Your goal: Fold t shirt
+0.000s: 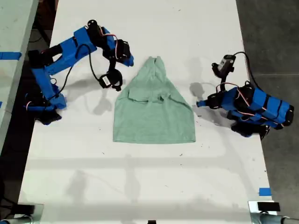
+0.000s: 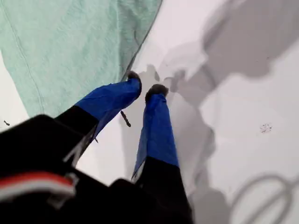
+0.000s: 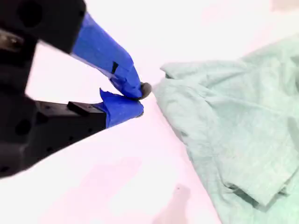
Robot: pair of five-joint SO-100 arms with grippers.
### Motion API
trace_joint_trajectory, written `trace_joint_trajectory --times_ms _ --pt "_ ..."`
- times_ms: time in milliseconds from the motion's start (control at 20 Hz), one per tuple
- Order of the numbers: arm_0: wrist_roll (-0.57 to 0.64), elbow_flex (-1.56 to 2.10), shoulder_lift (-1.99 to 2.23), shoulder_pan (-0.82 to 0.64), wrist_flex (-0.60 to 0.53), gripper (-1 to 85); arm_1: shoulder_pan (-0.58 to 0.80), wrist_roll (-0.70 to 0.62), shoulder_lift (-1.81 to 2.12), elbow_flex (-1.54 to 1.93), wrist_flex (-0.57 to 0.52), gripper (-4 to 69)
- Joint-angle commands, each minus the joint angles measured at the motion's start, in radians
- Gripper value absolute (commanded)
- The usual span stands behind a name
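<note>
t shirt (image 1: 154,112) partly folded on table (image 1: 154,186), claws beside it

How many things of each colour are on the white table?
Blue: 2, the arm at the exterior view's left and the arm at the exterior view's right
Pale green: 1, the t shirt
Total: 3
</note>
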Motion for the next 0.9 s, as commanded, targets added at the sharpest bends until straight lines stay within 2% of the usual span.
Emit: trace_joint_trajectory --times_ms 0,150,250,350,450,550,600,700,850 --pt "-0.029 0.313 0.411 -0.041 -0.143 -0.3 -0.009 -0.014 0.011 0.054 0.002 5.6" --pt "-0.049 1.0 0.988 -0.1 -0.518 -0.3 -0.011 -0.014 0.011 0.054 0.002 5.6" --pt "-0.081 1.399 1.296 -0.114 -0.666 -0.3 -0.011 -0.014 0.011 0.054 0.002 5.6" --pt "-0.133 1.729 1.577 -0.097 -0.747 -0.1 -0.011 -0.014 0.011 0.054 0.002 5.6" --pt "-0.219 2.034 2.0 -0.061 -0.683 0.6 -0.011 -0.014 0.011 0.054 0.002 5.6" --pt "-0.282 2.134 1.988 0.015 -0.747 0.7 -0.009 -0.018 0.012 0.054 0.002 5.4" --pt "-0.301 2.135 1.99 0.044 -0.739 0.6 -0.009 -0.02 0.012 0.054 0.002 5.3" --pt "-0.354 2.135 1.994 0.031 -0.686 0.4 -0.009 -0.02 0.012 0.054 0.002 5.2" --pt "-0.535 2.135 1.994 -0.075 -0.517 4.0 -0.015 -0.023 0.012 0.054 0.002 5.2"
